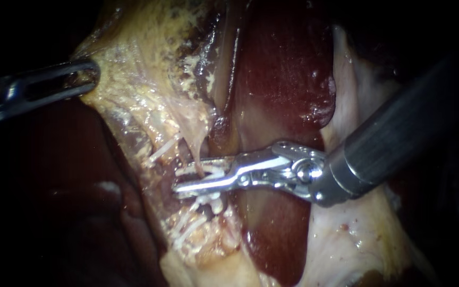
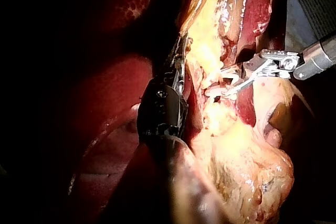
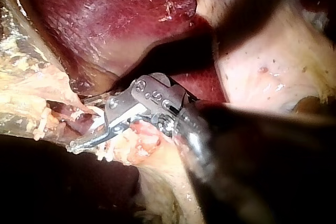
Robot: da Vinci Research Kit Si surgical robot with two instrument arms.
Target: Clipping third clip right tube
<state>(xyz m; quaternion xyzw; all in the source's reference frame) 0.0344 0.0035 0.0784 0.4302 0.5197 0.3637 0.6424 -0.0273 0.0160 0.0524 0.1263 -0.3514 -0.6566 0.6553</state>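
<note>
Right jaws across the tube, ready to squeeze

My right instrument [image 1: 184,178] comes in sideways, and its jaws are spread. The tube [image 1: 202,148] runs up and down in the endoscope view, so it lies crosswise between them. White clips [image 1: 210,202] sit just beside the lower jaw. I think the squeeze comes next. My left instrument [image 1: 92,73] is well apart, and its jaws pinch the yellow tissue [image 1: 134,90] and pull it tight.

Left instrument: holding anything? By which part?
Yes. The left instrument grips the yellow tissue by its outer edge.
</note>
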